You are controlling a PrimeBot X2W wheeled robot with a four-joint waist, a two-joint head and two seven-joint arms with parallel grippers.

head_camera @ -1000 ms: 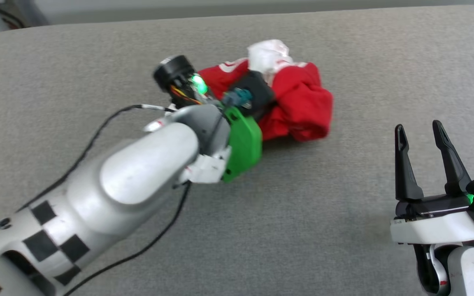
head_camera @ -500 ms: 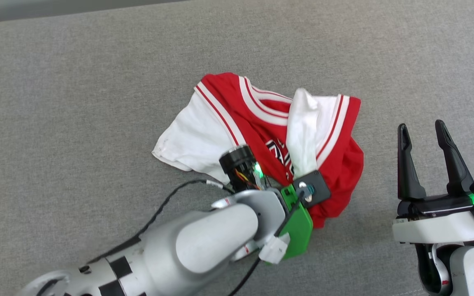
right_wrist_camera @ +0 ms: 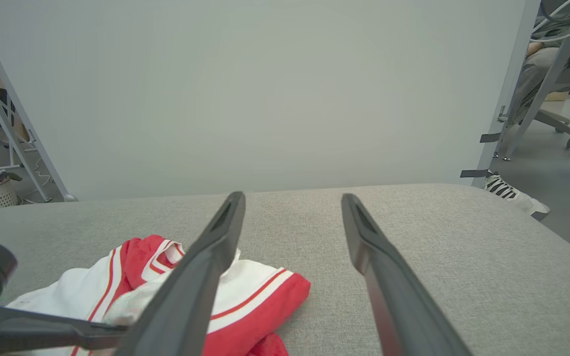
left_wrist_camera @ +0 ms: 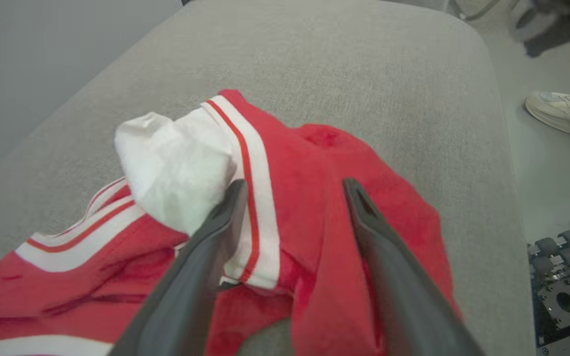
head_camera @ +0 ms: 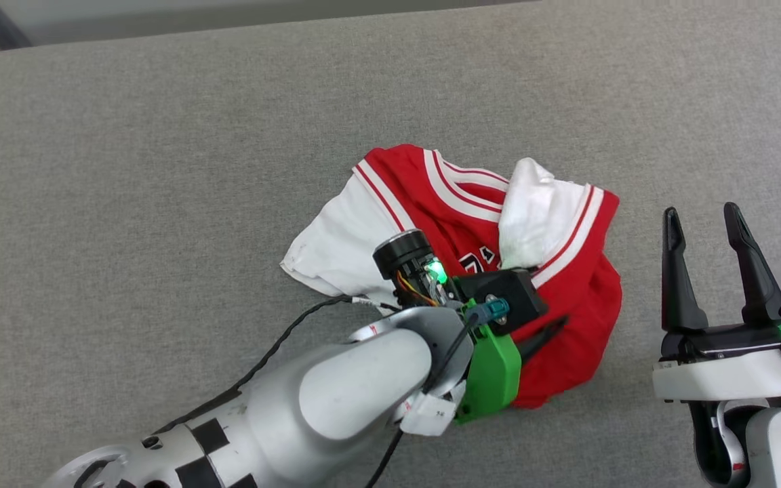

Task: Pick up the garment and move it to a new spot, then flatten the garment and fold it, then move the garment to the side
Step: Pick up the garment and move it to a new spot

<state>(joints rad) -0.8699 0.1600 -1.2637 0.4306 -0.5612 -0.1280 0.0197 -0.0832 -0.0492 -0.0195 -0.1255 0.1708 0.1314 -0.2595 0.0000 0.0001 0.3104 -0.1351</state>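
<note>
Head view, starting at the left: my left forearm [head_camera: 336, 386] comes in from the lower left corner and ends over the near edge of the garment [head_camera: 567, 318]. A second ago the left gripper [left_wrist_camera: 295, 193] was pinched shut on the shirt, which hung from it as a tight red lump. Half a second ago it was still clamped while the cloth spread onto the grey padded surface [head_camera: 160, 169]. Now its two dark fingers [left_wrist_camera: 213, 237] stand wide apart over cloth that lies loose beneath them, so I have let go.

The garment rests near the middle of the surface, collar and striped trim toward the far side. One white sleeve [head_camera: 336, 244] lies out to the left, the other is folded back over the chest, and the red body is bunched under my wrist. The lettering is mostly covered.

I judge the first step, carrying it to a new spot, done. Flattening comes next, and the shirt is far from flat: the folded-over sleeve and rumpled hem will need pulling out.

Further right, my right gripper [head_camera: 701, 224] hovers near the shirt's right edge, fingers spread and holding nothing, just as a second ago. It looks well placed to take that side. At the far right of the left wrist view a person's shoe [left_wrist_camera: 562, 111] rests on the floor, well apart from the shirt.
</note>
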